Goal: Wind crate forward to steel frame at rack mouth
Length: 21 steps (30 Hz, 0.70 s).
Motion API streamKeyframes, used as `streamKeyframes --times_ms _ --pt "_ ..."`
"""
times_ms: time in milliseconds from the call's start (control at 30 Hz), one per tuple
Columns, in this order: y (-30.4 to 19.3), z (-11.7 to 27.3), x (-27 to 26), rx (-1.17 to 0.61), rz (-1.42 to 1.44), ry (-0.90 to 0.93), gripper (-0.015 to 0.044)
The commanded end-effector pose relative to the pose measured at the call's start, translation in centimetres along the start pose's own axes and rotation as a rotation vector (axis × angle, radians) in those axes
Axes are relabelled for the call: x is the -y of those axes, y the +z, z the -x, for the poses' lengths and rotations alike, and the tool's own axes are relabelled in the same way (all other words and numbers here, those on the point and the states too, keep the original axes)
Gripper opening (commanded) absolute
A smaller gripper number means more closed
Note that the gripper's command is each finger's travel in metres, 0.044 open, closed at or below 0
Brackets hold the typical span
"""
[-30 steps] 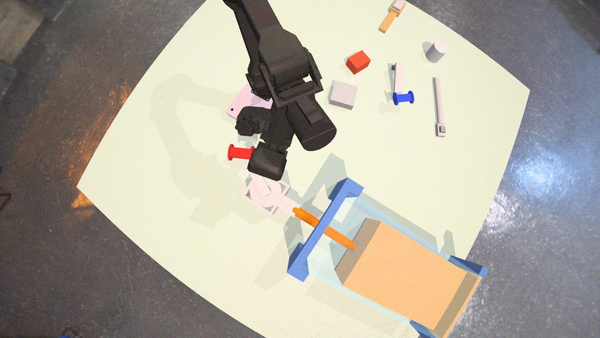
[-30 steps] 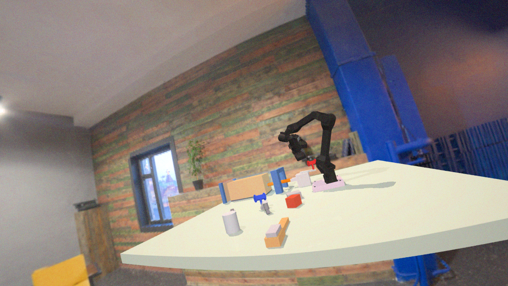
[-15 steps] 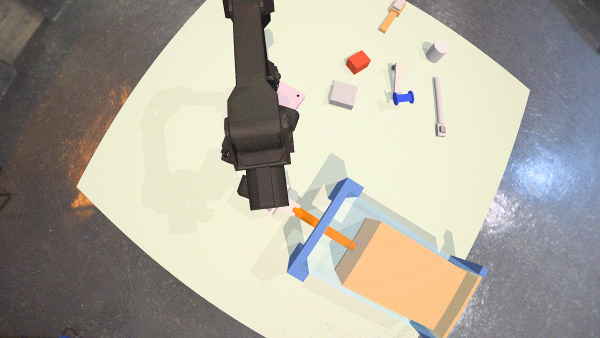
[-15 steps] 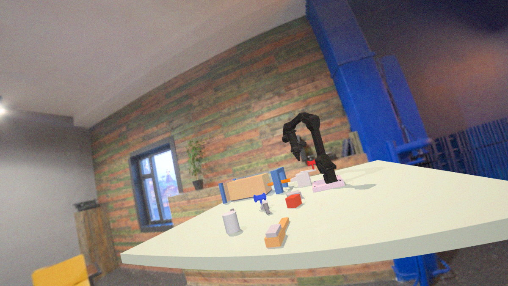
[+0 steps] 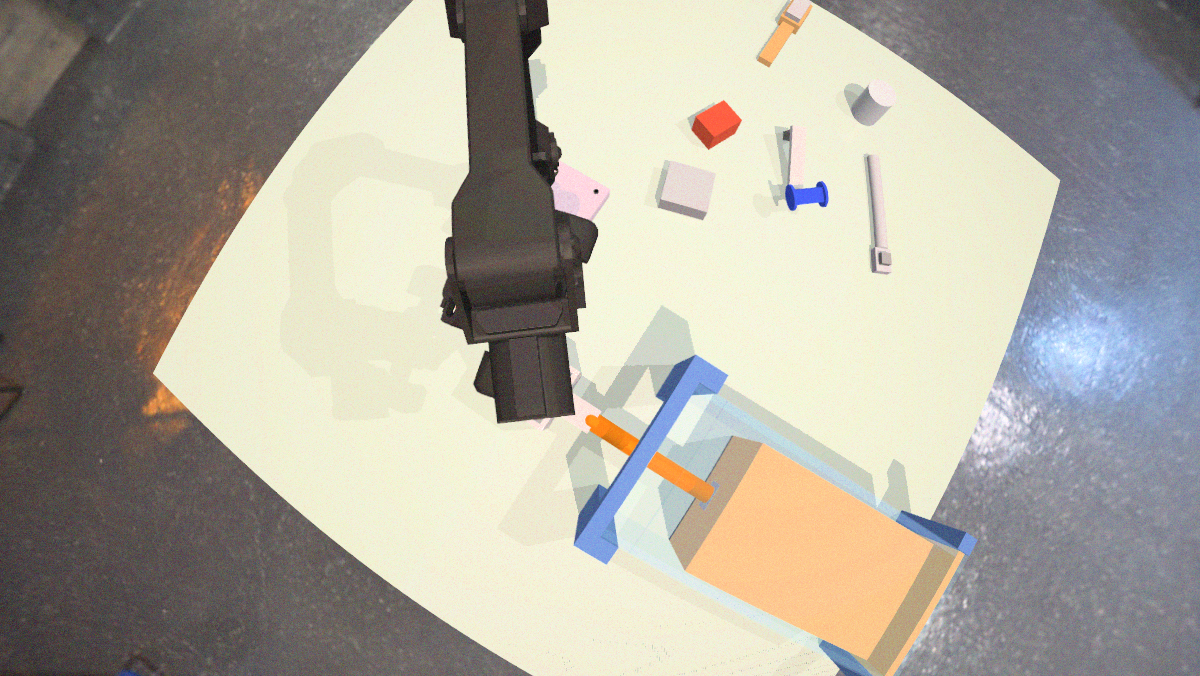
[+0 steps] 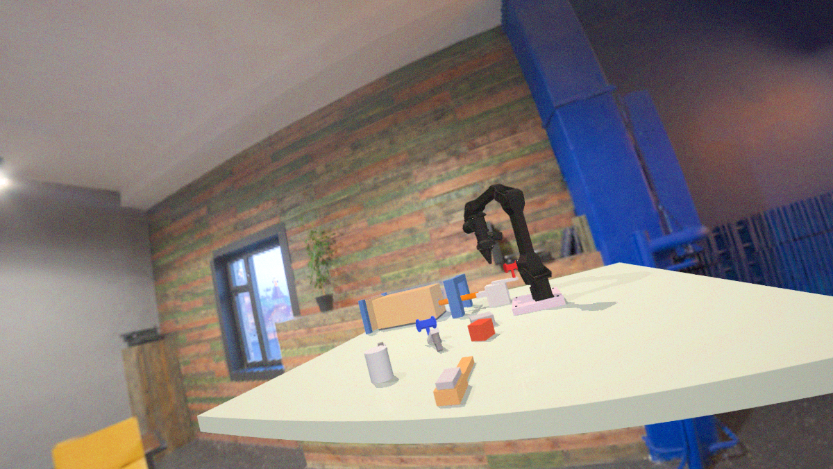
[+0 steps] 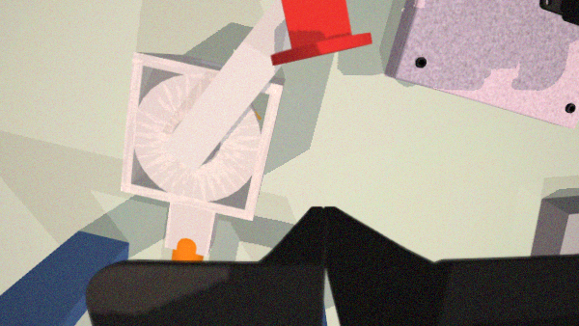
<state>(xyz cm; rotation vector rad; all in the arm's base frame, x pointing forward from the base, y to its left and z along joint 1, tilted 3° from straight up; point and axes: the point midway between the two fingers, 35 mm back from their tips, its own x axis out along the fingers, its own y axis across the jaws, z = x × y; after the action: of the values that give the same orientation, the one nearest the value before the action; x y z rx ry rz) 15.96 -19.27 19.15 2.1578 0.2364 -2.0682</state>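
The crate [image 5: 822, 537] [image 6: 407, 305] sits flat in the clear-panelled cubby, with a gap between its front and the blue steel frame [image 5: 625, 482] [image 6: 455, 297] [image 7: 63, 275]. An orange strap [image 5: 675, 475] [image 6: 468, 297] [image 7: 186, 248] runs from it to the pale winch [image 6: 497, 294] [image 7: 236, 169]. A handle with a pale crank arm [image 7: 217, 101] and red grip [image 7: 318, 21] [image 6: 511, 266] is on the winch; its key is not visible. My gripper [image 7: 321, 219] [image 6: 489, 261] is shut and empty, above and clear of the winch and grip. The arm hides most of the winch in the top view.
A blue-gripped crank [image 5: 806, 195] [image 6: 425, 324], red block [image 5: 716, 124] [image 6: 481, 329], grey block [image 5: 686, 188], cylinder [image 5: 873, 102] [image 6: 378, 363], long grey bar [image 5: 877, 201] and orange tool [image 5: 779, 40] [image 6: 455, 393] lie on the bench. My pink base plate [image 5: 587, 188] [image 7: 531, 103] is near the winch.
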Motion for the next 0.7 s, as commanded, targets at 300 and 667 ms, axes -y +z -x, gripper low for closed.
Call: streamKeyframes --times_ms 300,667 --pt "4.1 0.8 -0.6 0.004 0.108 -0.001 0.0131" --pt "8.1 1.6 -0.4 0.006 0.215 -0.003 0.0420"
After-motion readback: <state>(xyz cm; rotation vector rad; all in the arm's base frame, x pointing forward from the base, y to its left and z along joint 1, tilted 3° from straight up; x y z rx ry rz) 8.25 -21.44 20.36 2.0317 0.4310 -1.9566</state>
